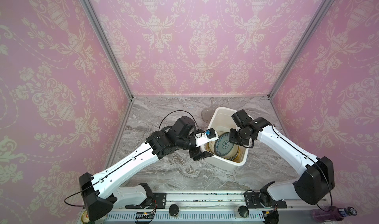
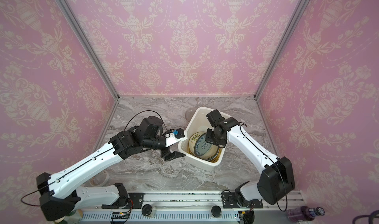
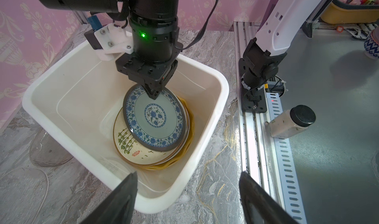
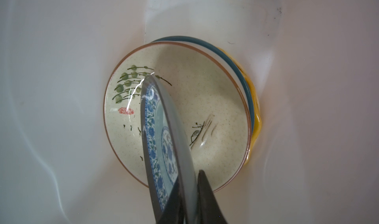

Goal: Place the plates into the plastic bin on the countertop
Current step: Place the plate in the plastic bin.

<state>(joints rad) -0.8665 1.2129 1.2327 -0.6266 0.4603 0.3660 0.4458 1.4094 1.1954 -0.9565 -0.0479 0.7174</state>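
The right jaws are pinching the blue-patterned plate by its rim, inside the plastic bin, and are holding it tilted above the cream floral plate that is topping the stack; whether its lower edge is touching, I cannot tell. The grip is taking only a narrow bite of a glossy rim. If it is released at this angle, the plate is likely going to drop and clatter, chipping itself or the cream one, or slide off the off-centre stack and end up leaning on the wall; laying it flatter first is looking safer. The left jaws are standing spread and empty just outside the bin, near enough that a careless swing is risking a shove; a smoky glass plate and a clear glass plate are lying on the table behind it, faint and easy to misjudge.
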